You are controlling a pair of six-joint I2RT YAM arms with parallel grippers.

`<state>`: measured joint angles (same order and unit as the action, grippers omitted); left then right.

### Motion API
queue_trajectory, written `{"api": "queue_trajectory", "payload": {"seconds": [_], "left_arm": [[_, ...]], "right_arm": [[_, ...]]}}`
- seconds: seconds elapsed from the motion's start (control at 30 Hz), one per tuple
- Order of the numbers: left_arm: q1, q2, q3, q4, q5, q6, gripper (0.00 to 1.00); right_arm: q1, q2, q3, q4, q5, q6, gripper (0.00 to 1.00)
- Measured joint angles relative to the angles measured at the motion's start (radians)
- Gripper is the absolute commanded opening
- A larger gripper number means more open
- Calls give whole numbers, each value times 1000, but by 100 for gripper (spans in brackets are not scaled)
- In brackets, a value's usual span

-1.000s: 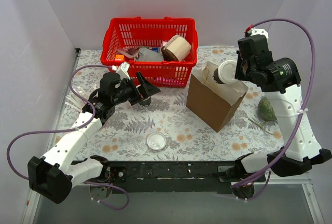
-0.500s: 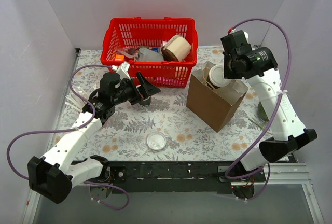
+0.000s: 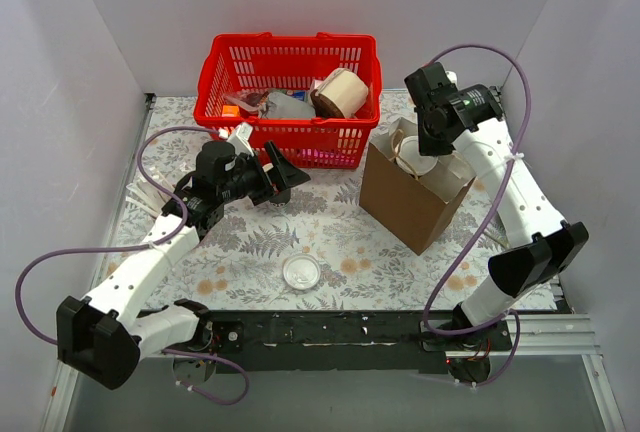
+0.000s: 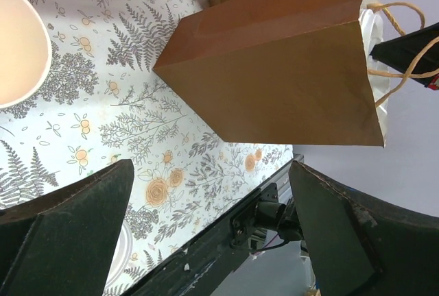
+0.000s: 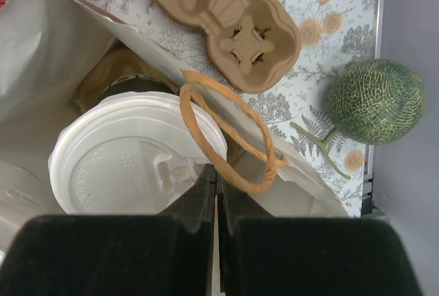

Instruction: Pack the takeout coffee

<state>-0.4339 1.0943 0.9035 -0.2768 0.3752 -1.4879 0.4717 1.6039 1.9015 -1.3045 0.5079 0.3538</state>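
Since a second ago the right arm has swung left and down, pushing the coffee cup point(image 5: 130, 166) deeper into the paper bag's open mouth. The right gripper point(image 5: 215, 176) is closed narrow, its fingers pressing on top of the lid. Pressing this way probably leaves the cup body free to enter the bag. The cup sits partly inside the bag's pale lining. It shows a white lid with a sip tab and a sliver of dark wall beyond. One handle loop point(image 5: 230, 142) lies across the lid's rim and may snag. The left gripper point(image 4: 209, 173) stands wide and empty near the lidless cup point(image 4: 17, 42), apparently kept clear of the bag.
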Motion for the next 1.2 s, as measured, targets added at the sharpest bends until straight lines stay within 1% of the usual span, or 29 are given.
{"api": "queue_trajectory", "payload": {"seconds": [0.2,0.47,0.9,1.2], "left_arm": [[0,14,-10,1,0,0,98],[0,24,-18,3,1,5,98],[0,21,-49,7,2,11,98],[0,14,-60,5,2,17,98]], "right_arm": [[1,8,-53,14,-20,12,1],[2,41,-77,63,-48,19,1],[3,60,-229,157,-85,37,1],[3,61,-278,222,-107,40,1]]}}
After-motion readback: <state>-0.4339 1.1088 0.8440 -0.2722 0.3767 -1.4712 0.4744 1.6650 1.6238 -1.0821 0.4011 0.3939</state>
